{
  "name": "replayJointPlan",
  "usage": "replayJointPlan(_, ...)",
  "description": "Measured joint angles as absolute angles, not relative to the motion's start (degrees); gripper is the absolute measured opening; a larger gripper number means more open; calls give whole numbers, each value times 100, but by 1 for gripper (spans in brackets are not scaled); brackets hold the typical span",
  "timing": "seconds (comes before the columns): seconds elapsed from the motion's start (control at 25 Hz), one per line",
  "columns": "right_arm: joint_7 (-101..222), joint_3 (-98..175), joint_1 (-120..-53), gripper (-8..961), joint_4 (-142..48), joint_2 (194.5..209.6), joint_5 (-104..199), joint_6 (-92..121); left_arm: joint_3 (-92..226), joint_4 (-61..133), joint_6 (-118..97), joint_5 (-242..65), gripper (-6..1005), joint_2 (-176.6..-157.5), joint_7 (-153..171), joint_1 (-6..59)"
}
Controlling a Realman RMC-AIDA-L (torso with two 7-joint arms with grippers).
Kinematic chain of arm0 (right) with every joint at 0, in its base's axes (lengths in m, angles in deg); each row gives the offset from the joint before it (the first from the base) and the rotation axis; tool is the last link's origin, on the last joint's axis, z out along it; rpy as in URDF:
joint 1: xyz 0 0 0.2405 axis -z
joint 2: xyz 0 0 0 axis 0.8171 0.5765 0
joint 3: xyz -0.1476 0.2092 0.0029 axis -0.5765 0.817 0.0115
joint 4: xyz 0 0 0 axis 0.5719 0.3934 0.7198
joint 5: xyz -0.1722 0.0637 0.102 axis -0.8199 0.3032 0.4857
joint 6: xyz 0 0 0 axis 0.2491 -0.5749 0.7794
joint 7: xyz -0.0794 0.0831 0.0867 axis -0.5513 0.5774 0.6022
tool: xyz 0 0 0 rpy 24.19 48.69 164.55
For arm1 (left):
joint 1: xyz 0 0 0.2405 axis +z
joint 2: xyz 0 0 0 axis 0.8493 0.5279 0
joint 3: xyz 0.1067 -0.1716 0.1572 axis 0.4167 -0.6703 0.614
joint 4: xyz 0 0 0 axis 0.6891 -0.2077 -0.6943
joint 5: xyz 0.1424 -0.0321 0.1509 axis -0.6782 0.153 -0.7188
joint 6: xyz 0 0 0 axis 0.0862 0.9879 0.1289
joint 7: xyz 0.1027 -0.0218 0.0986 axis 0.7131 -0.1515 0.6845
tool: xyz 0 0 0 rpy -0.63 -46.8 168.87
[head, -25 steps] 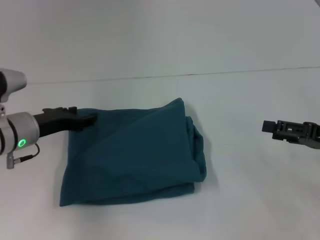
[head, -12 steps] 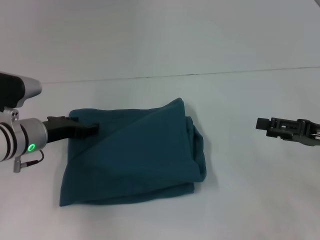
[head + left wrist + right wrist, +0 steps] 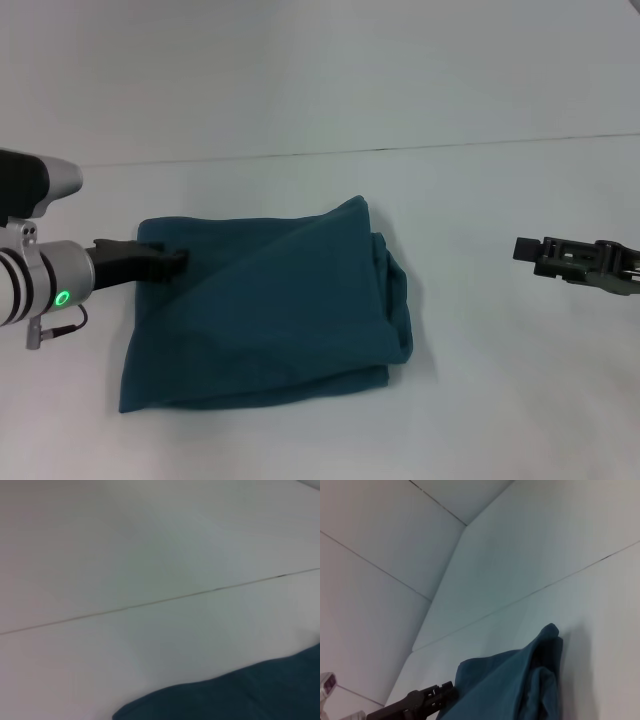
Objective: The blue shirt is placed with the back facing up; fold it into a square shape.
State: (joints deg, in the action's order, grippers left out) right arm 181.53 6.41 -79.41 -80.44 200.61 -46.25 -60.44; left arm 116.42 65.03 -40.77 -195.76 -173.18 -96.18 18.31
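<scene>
The blue shirt (image 3: 270, 310) lies folded into a rough rectangle on the white table, with a bunched, doubled edge on its right side. My left gripper (image 3: 176, 260) reaches in from the left, its dark tip over the shirt's far left corner. The right wrist view shows that left gripper (image 3: 442, 692) beside the shirt (image 3: 505, 685). A strip of the shirt (image 3: 250, 697) fills the lower edge of the left wrist view. My right gripper (image 3: 522, 249) hovers well to the right of the shirt, apart from it.
The white table (image 3: 480, 400) runs out on all sides of the shirt. A thin seam (image 3: 400, 149) crosses it behind the shirt. Nothing else stands on it.
My left gripper has come down a little at the shirt's far left corner. The right gripper edged slightly left. The shirt lies as it did.
</scene>
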Motion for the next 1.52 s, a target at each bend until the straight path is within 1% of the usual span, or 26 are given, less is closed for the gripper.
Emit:
replayJointPlan(0.2,18151,649,-7948,835,-8033,20061,-4625,-6021,11644,6502,-4079,-19667,411,-17315,-9699,1829)
replayJointPlan(0.4,18151,649,-7969,836,-7991,20061,-4625,-6001,11621,6578,-4080,-19669,185,-17331,-9743,1863)
replayJointPlan(0.64,18151,653,-7970,837,-7989,20061,-4601,-5998,11614,6666,-4091,-19661,-2,-17349,-9814,1892)
replayJointPlan(0.96,18151,668,-7979,838,-7989,20070,-4590,-5987,11530,6788,-4094,-19633,4,-17358,-9901,1934)
replayJointPlan(1.24,18151,667,-7976,839,-7984,20072,-4595,-5981,11479,7079,-4054,-19656,23,-17367,-10236,2183)
replayJointPlan(1.52,18151,667,-7975,839,-7984,20079,-4605,-5964,11518,7092,-4121,-19665,42,-17381,-10152,2199)
